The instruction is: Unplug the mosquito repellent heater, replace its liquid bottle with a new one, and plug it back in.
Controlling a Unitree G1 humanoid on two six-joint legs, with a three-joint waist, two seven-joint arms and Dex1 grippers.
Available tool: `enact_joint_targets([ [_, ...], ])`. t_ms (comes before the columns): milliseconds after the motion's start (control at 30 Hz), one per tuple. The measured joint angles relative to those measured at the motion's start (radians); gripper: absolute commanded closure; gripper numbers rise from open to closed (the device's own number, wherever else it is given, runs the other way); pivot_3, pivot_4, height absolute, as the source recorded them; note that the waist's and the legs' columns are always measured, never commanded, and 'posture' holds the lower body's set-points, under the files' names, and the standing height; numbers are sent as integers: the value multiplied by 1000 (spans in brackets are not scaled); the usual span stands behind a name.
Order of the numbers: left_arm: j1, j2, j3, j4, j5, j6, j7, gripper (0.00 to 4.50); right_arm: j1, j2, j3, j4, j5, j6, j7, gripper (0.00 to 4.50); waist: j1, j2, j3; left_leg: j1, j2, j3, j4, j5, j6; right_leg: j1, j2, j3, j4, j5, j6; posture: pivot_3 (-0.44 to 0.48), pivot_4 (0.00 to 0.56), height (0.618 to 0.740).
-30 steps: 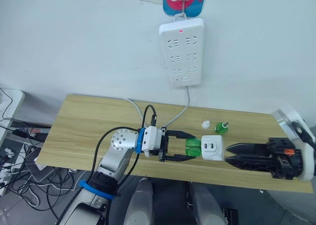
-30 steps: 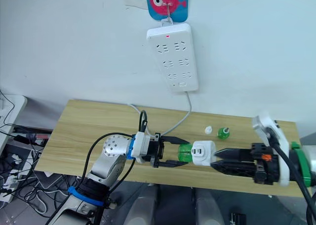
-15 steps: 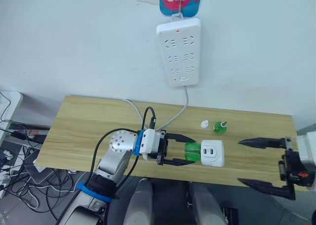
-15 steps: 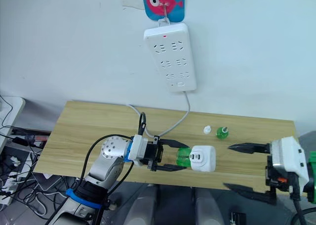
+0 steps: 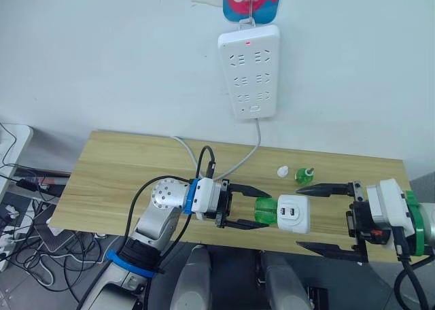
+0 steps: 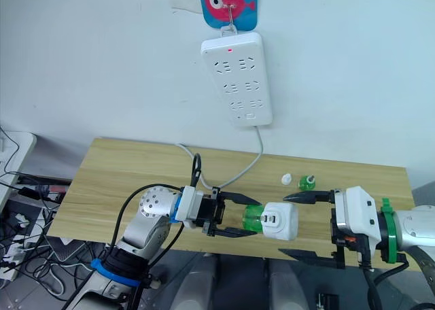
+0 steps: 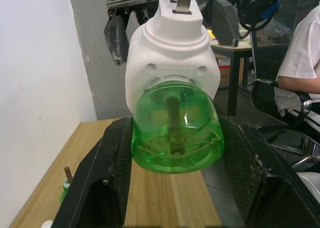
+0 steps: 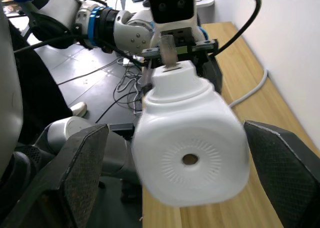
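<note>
Left end effector [image 5: 250, 207] clamped on heater's green bottle [image 5: 266, 209]; right end effector [image 5: 314, 218] wide around heater [image 5: 293, 214]

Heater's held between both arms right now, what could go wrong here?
The left end effector holds only the green bottle, so the mosquito repellent heater hangs off it unsupported. The right end effector is open wide around the heater; closing off-centre might push it sideways. A slip near the table edge could drop it to the floor.
</note>
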Motion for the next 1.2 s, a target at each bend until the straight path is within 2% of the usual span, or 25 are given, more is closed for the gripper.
enact_joint_targets([
  [67,-1,-2,0,0,0,0,1,2268,-12,0,19,3,-10,-1,-2,55,0,0,0,0,0,0,0,0,0,0,0,0,0,0,0,172,331,740],
  [100,-2,-4,0,0,0,1,2,2268,-16,0,27,3,-14,-1,-3,214,0,0,0,0,0,0,0,0,0,0,0,0,0,0,0,173,333,740],
  [267,-2,-6,-7,-2,5,5,2,2268,-17,0,41,13,-36,-24,-2,1464,1,0,0,0,0,0,0,0,0,0,0,0,0,0,0,173,335,740],
  [567,-1,-6,-5,-2,7,6,5,2268,-21,0,53,24,-44,-46,0,1463,1,0,0,0,0,0,0,0,0,0,0,0,1,0,0,165,341,740],
  [800,-13,-6,-2,-2,9,6,6,4,16,-11,42,23,-28,-23,0,1463,0,0,0,0,0,0,0,0,0,0,0,0,1,0,0,158,340,740],
  [967,-33,21,6,-11,39,-17,22,0,108,-43,-27,21,40,118,-48,1463,0,0,0,1,0,-1,0,0,0,1,0,0,1,0,0,152,336,740],
  [1067,-23,54,13,-53,79,-36,48,0,122,-57,-85,25,165,311,-184,1463,-3,0,0,1,0,-1,0,0,0,2,0,0,1,0,0,150,334,740],
  [1200,14,68,12,-69,165,-71,109,0,106,-80,-149,72,476,571,-460,1463,-1,0,0,2,0,-1,0,0,0,3,-1,0,1,0,0,153,328,740],
])
